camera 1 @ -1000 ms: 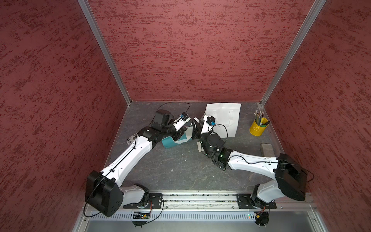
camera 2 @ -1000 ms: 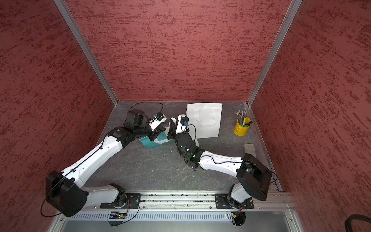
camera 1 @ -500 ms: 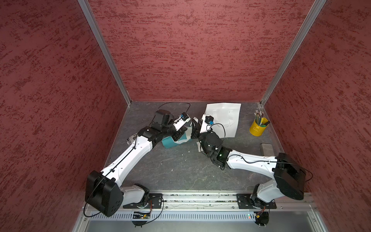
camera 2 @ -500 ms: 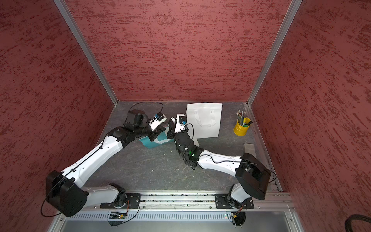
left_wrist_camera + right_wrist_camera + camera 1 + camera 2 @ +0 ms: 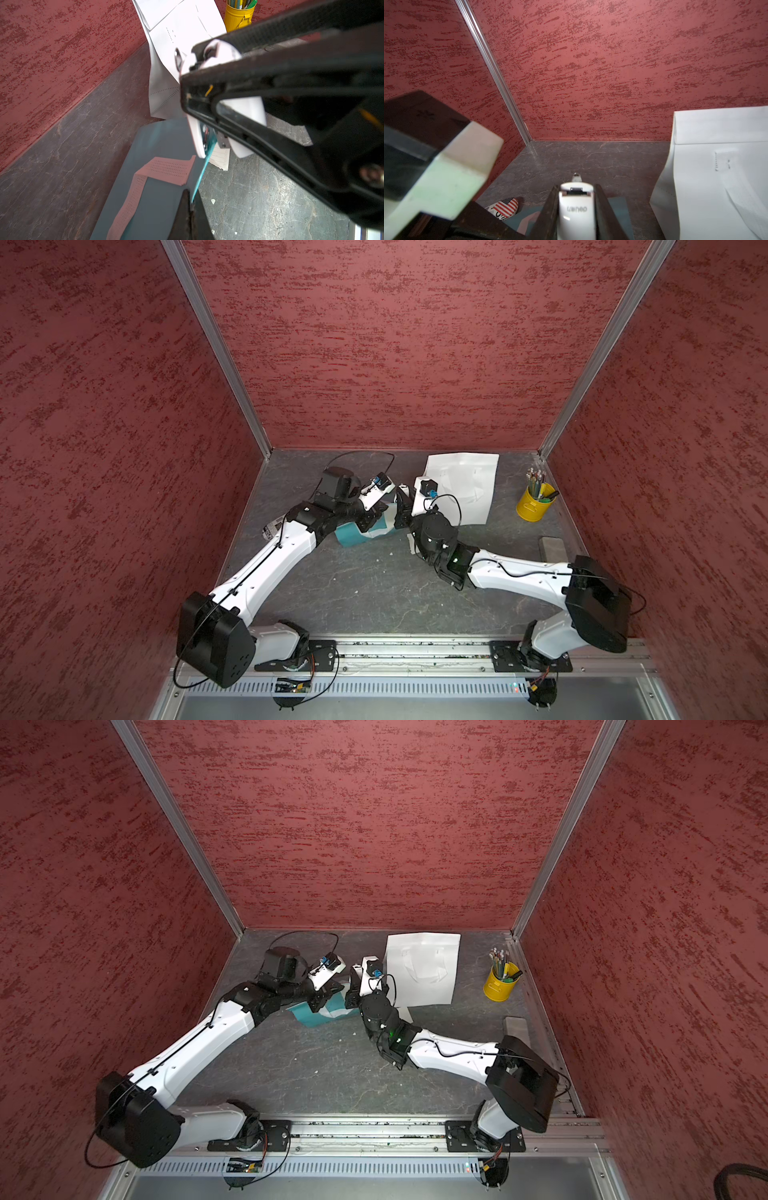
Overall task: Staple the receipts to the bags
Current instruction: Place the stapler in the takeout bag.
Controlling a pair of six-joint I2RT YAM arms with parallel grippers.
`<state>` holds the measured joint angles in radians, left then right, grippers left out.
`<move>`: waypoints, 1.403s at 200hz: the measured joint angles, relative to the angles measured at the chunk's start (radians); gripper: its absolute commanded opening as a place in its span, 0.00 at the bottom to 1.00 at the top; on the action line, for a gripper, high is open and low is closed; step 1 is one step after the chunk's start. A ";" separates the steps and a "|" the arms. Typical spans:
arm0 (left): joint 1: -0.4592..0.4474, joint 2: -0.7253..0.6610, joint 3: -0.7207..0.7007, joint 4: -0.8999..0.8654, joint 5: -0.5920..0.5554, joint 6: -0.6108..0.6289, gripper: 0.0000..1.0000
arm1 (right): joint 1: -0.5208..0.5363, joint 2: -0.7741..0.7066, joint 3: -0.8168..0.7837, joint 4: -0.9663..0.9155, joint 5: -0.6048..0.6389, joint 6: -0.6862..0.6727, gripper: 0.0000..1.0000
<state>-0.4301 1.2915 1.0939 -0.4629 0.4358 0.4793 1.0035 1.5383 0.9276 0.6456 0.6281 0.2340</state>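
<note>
**Teal bag** [image 5: 351, 534] [image 5: 158, 187]: flat tote on the grey tabletop [image 5: 374, 593], toward the robot's left of centre, beneath the two wrists. A pale perforated handle [image 5: 164, 170] lies folded across its face. One edge is lifted off the table.

**White bag** [image 5: 465, 485] [image 5: 424, 969]: larger, all white, standing upright at the back of the table just beside the teal bag. Its handles are folded down the front and the stitch lines are visible.

**Receipt** [image 5: 220, 159]: small off-white slip with printed lines, showing just behind the lifted teal edge, by the stapler's mouth. Whether it sits inside the mouth cannot be told.

**Second slip** [image 5: 404, 1014]: pale corner near the white bag's front corner, mostly hidden by the right arm.

**Surroundings:**
- A yellow cup of pencils [image 5: 534, 504] stands by the right wall, well apart from the bags.
- A grey block [image 5: 552, 548] lies nearer the front along the same wall.
- A flag-printed item [image 5: 505, 204] lies beside the teal bag, by the left arm.
- In both top views the arms cover most of the teal bag.

**Left gripper** [image 5: 191, 209]: clenched, fingers pinched together on the lifted edge of the teal bag.

**Right gripper** [image 5: 576, 191]: partly closed, with a finger pressed against each side of the white stapler [image 5: 576, 209]. In the left wrist view the teal edge runs in between the stapler's two white halves.
</note>
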 measured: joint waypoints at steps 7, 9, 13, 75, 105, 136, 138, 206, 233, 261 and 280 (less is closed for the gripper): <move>0.000 0.001 0.000 0.000 0.000 0.000 0.00 | 0.000 0.001 0.001 0.000 -0.001 -0.001 0.00; 0.000 0.001 0.000 0.000 0.000 -0.001 0.00 | 0.000 0.002 0.001 0.000 -0.002 -0.002 0.00; 0.001 0.001 0.000 0.000 0.000 -0.001 0.00 | 0.000 0.002 0.001 -0.001 -0.003 -0.003 0.00; 0.003 0.007 0.000 -0.001 0.000 -0.004 0.00 | 0.003 0.002 0.001 -0.022 -0.004 0.001 0.21; 0.003 0.011 0.000 -0.001 0.001 -0.004 0.00 | 0.004 0.001 0.001 -0.032 -0.004 0.003 0.31; 0.005 0.012 0.000 0.003 -0.002 -0.004 0.00 | 0.010 0.000 0.001 -0.055 -0.022 0.005 0.38; 0.005 0.012 0.000 0.004 -0.003 -0.004 0.00 | 0.010 0.000 0.001 -0.057 -0.023 0.005 0.38; 0.005 0.016 0.000 0.011 -0.008 -0.005 0.00 | 0.016 -0.039 0.001 -0.076 -0.040 0.005 0.41; 0.005 0.016 0.000 0.011 -0.008 -0.005 0.00 | 0.016 -0.047 0.001 -0.093 -0.040 0.005 0.44; 0.005 0.016 0.000 0.011 -0.010 -0.004 0.00 | 0.010 -0.061 0.001 -0.130 -0.045 -0.005 0.60; 0.005 0.016 0.000 0.012 -0.011 -0.004 0.00 | -0.013 -0.108 0.001 -0.177 -0.091 -0.038 0.74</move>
<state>-0.4255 1.3079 1.0939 -0.4511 0.4248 0.4751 0.9909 1.4300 0.9287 0.4686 0.5369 0.1959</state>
